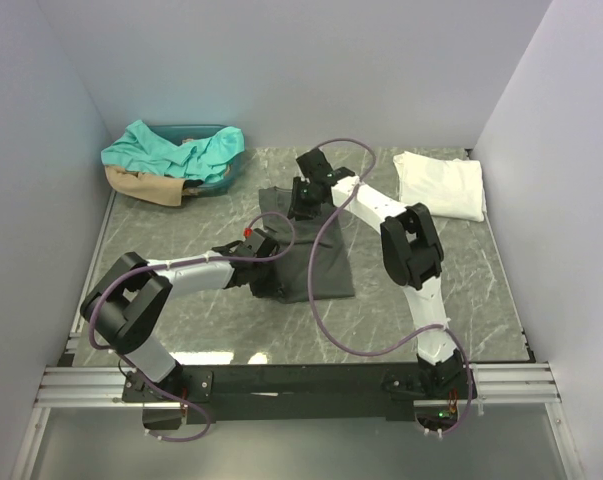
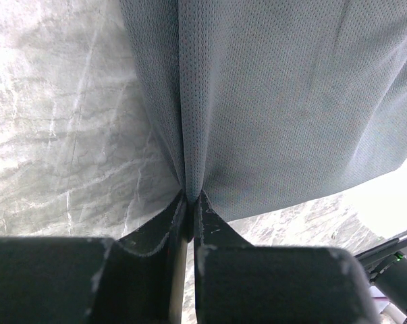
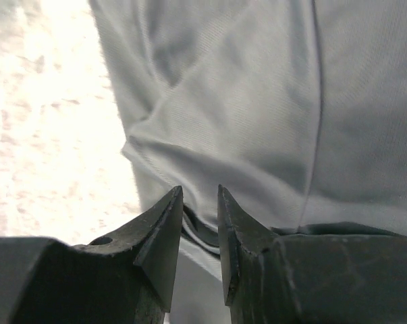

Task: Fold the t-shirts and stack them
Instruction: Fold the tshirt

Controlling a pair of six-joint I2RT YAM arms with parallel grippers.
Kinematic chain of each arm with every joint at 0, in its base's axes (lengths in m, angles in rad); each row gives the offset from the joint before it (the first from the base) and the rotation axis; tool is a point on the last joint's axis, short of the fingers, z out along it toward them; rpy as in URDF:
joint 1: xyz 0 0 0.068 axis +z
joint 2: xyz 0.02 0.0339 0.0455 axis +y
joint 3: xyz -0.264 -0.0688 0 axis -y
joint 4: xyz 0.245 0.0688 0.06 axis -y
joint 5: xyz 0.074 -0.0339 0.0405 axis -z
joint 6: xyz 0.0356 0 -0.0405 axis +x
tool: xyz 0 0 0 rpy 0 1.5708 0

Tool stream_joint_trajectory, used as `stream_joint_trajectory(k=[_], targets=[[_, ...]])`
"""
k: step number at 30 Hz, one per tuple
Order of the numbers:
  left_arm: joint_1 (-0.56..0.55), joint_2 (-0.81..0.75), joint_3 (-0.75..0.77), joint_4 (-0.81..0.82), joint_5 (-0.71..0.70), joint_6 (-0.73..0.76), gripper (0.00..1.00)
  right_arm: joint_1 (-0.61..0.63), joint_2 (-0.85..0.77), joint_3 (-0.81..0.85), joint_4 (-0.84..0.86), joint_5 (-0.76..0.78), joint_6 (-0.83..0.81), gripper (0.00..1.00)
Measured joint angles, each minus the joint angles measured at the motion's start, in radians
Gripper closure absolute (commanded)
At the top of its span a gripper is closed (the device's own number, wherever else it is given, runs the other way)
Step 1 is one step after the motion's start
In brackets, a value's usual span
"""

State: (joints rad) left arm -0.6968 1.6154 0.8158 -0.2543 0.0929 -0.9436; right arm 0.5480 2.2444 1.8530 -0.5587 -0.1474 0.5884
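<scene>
Top external: left gripper is pinching an edge of the creased grey shirt and right gripper is part open above it, bare table flanking both.

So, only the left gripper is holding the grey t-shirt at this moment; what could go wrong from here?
1. The left gripper pinches only a thin edge of the grey t-shirt; it may slip out during the fold.
2. The right gripper is still part open and may grab bunched layers, so the fold may come out crooked.
3. The purple cable hangs across the shirt and might drag it.
</scene>
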Motion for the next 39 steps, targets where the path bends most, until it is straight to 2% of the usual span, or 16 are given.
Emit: stream_joint_trajectory(k=[2, 6, 9, 12, 19, 29, 34, 39], targets=[[0.0, 0.001, 0.002, -0.003, 0.0, 0.002, 0.87, -0.005, -0.004, 0.006, 0.003, -0.003, 0.002, 0.65], [0.0, 0.001, 0.003, -0.006, -0.002, 0.003, 0.81, -0.029, -0.046, -0.049, 0.013, -0.015, 0.006, 0.58], [0.0, -0.002, 0.004, -0.011, -0.002, 0.003, 0.75, -0.077, -0.124, -0.139, 0.016, -0.027, 0.006, 0.53], [-0.001, -0.015, 0.005, -0.036, -0.005, 0.005, 0.65, -0.14, -0.229, -0.247, 0.035, -0.029, -0.003, 0.5], [-0.002, -0.058, 0.007, -0.134, -0.037, 0.006, 0.49, -0.216, -0.504, -0.541, 0.057, -0.026, -0.072, 0.49], [-0.002, -0.074, 0.007, -0.184, -0.053, 0.005, 0.49, -0.204, -0.689, -0.991, 0.058, -0.12, -0.107, 0.49], [-0.002, -0.074, 0.007, -0.173, -0.05, -0.003, 0.48, -0.203, -0.719, -1.075, 0.092, -0.174, -0.092, 0.49], [-0.002, -0.074, 0.007, -0.147, -0.039, -0.018, 0.47, -0.198, -0.719, -1.089, 0.132, -0.207, -0.082, 0.49]])
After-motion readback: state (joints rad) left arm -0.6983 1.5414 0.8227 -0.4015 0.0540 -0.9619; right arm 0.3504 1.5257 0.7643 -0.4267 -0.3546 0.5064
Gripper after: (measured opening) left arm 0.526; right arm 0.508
